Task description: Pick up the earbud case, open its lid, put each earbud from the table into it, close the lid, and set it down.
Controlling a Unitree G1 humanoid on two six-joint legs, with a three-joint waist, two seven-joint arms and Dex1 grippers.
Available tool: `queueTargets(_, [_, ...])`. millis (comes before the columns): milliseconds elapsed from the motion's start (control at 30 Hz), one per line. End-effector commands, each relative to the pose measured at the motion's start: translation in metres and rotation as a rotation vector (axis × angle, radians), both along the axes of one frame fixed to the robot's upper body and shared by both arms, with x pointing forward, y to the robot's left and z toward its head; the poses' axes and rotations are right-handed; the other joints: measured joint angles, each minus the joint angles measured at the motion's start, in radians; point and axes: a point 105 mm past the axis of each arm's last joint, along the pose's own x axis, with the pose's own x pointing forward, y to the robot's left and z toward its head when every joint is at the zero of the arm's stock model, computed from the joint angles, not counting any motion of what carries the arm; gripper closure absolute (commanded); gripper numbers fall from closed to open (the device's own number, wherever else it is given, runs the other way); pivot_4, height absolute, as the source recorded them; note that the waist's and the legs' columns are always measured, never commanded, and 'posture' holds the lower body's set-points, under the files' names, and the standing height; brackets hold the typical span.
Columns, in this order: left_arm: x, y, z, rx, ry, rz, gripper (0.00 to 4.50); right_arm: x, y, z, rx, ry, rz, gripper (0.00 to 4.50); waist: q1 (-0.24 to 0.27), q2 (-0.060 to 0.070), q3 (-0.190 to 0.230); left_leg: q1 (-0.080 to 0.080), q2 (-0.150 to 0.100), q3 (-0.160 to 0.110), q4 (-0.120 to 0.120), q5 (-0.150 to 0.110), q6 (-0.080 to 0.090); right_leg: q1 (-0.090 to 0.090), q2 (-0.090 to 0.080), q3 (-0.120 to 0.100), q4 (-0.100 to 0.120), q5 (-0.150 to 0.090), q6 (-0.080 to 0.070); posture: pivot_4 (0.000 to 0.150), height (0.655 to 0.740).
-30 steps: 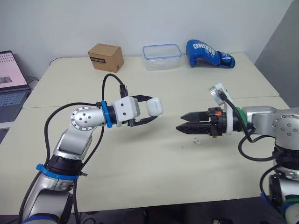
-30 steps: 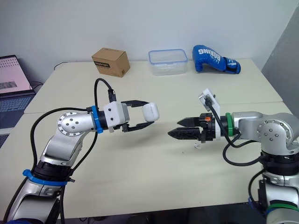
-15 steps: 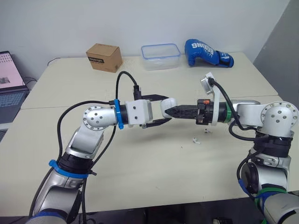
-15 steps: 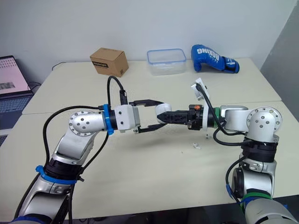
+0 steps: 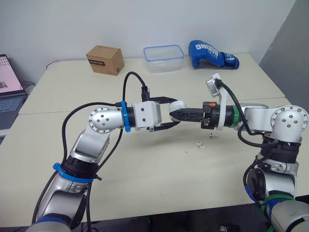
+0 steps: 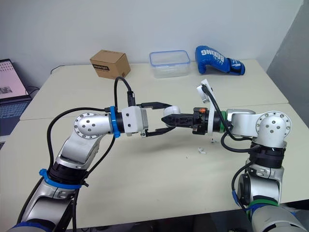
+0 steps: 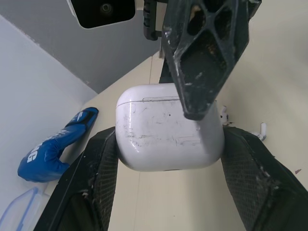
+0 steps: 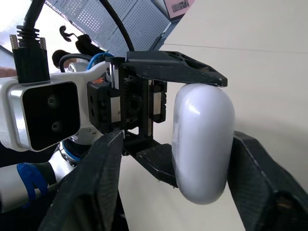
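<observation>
- Left gripper is clamped on the white earbud case, one black finger against each of its narrow sides, holding it in the air near the middle of the head-camera frame.
- Right gripper reaches in from the right of the frame to meet it. Its fingers are spread wide with the case between them, and one finger lies across the case's front face. I cannot tell whether it is pressing yet.
- Case lid is shut, with its seam showing as a thin line near one end in the left wrist view.
- Judged from its look, the case is a small, light, rigid shell with glossy, rounded corners, so it is likely to slip or twist if squeezed off-centre.
- Best hold is probably the one it has now, low on the body across the narrow sides. This leaves the lid end free for the other fingers to lever at the seam.
- Two white earbuds lie on the beige table just below and right of centre, close together, one beneath the right wrist.
- Along the upper edge of the frame sit a cardboard box, a clear plastic container and a blue boxing glove, all well apart from the work.
</observation>
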Motion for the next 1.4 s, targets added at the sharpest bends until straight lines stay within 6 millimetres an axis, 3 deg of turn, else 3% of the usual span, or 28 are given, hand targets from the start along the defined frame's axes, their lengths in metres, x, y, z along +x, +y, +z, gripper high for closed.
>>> queueTargets(33, [-0.007, -0.004, 0.015, -0.002, -0.069, -0.031, 1.75, -0.005, -0.001, 0.008, 0.016, -0.032, 0.021, 1.18, 0.000, 0.000, 0.000, 0.000, 0.000, 0.000, 0.000, 0.000, 0.000, 0.000, 0.000, 0.000, 0.000, 0.000, 0.000, 0.150, 0.7307])
queueTargets(700, [-0.004, 0.001, 0.020, 0.007, -0.082, -0.015, 1.75, -0.012, 0.000, -0.001, -0.003, 0.006, 0.050, 1.18, 0.000, 0.000, 0.000, -0.001, 0.000, 0.002, 0.000, 0.000, 0.000, -0.002, 0.000, 0.002, 0.001, 0.000, 0.000, 0.150, 0.7307])
queueTargets(800, [-0.005, 0.001, 0.018, 0.012, -0.077, -0.020, 1.75, -0.011, 0.000, 0.000, 0.003, 0.003, 0.045, 1.77, 0.000, 0.000, 0.000, -0.001, 0.000, 0.002, 0.000, 0.000, 0.000, -0.002, 0.000, 0.002, 0.001, 0.000, 0.000, 0.150, 0.7307])
queueTargets(1000, [-0.006, 0.002, 0.015, 0.020, -0.071, -0.026, 1.75, -0.011, -0.001, 0.002, 0.012, 0.003, 0.036, 3.76, 0.000, 0.000, 0.000, -0.001, 0.000, 0.002, 0.000, 0.000, 0.000, -0.002, 0.000, 0.002, 0.001, 0.000, 0.000, 0.150, 0.7307])
queueTargets(1367, [-0.008, 0.002, 0.011, 0.023, -0.053, -0.030, 1.75, -0.013, 0.000, 0.003, 0.020, 0.013, 0.041, 3.76, 0.000, 0.000, 0.000, -0.001, 0.000, 0.002, 0.000, 0.000, 0.000, -0.002, 0.000, 0.002, 0.001, 0.000, 0.000, 0.150, 0.7307])
queueTargets(1400, [-0.009, 0.002, 0.010, 0.025, -0.019, -0.036, 1.40, -0.013, 0.000, 0.003, 0.020, 0.015, 0.043, 3.76, 0.000, 0.000, 0.000, -0.001, 0.000, 0.002, 0.000, 0.000, 0.000, -0.002, 0.000, 0.002, 0.001, 0.000, 0.000, 0.150, 0.7307])
